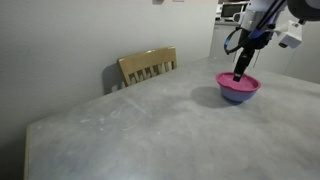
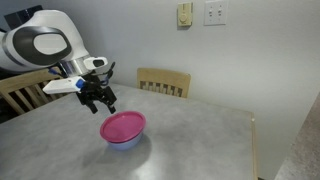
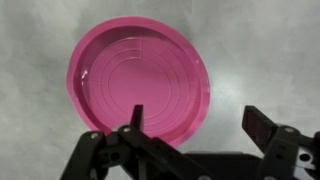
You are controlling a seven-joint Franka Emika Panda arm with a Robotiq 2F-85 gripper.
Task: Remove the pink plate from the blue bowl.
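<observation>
Under pink plate (image 2: 123, 125), blue bowl (image 1: 236, 97) mostly hidden

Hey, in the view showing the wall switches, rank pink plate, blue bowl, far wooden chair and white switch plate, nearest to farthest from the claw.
1. Round magenta-pink plastic plate, just under the open claw.
2. Periwinkle-blue plastic bowl, beneath the plate.
3. Wooden slat-back chair, behind the table.
4. White wall switch plate, mounted high, on the wall just behind the chair, to its right.
</observation>
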